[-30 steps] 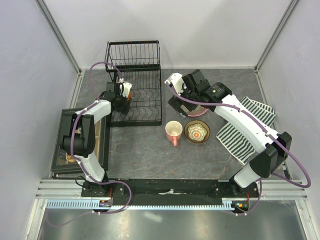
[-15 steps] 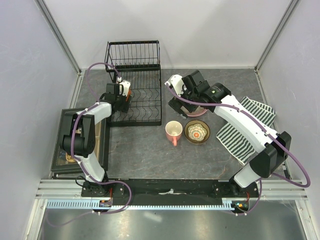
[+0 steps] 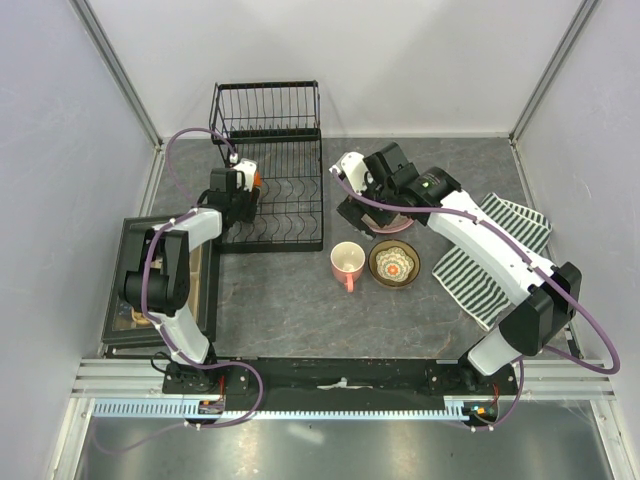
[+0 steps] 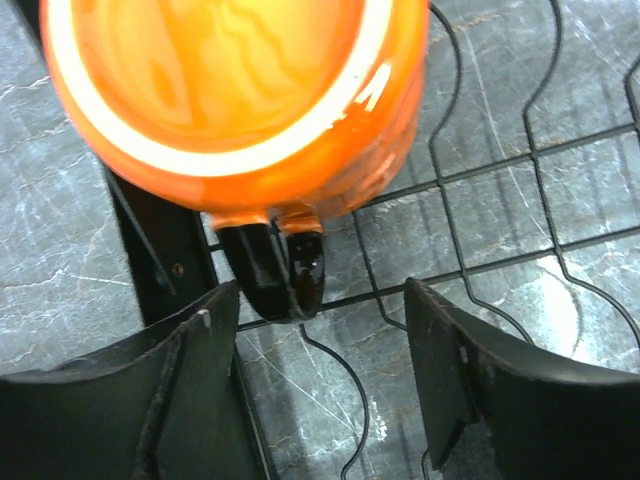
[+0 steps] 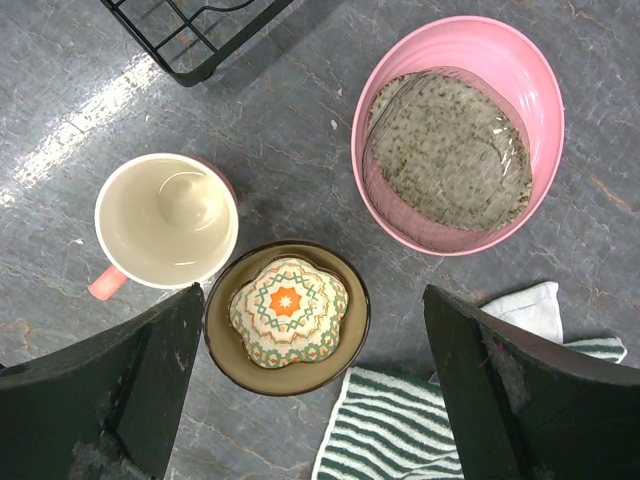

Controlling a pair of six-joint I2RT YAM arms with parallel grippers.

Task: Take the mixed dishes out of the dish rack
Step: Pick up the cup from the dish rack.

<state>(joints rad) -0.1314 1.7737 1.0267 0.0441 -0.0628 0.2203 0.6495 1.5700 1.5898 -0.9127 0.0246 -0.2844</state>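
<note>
The orange mug (image 4: pixel 230 90) with a black handle (image 4: pixel 275 270) sits on the left side of the black wire dish rack (image 3: pixel 270 150), whose wires (image 4: pixel 480 170) show in the left wrist view; in the top view the mug (image 3: pixel 257 178) is mostly hidden. My left gripper (image 4: pixel 320 380) is open, with its fingers on either side of the mug's handle, holding nothing. The pink dish (image 5: pixel 455 150), pink mug (image 5: pixel 165 220) and tan bowl (image 5: pixel 345 350), with the white patterned bowl (image 5: pixel 288 308) inside it, stand on the table. My right gripper (image 5: pixel 310 390) is open and empty above them.
A striped cloth (image 3: pixel 495 255) lies at the right, and its corner (image 5: pixel 400 440) shows in the right wrist view. A black-framed box of trinkets (image 3: pixel 160 280) sits at the left by the left arm. The rack's corner (image 5: pixel 190 30) is close to the pink mug.
My left gripper has shifted slightly back and left along the rack's left side. The right arm has barely moved.
</note>
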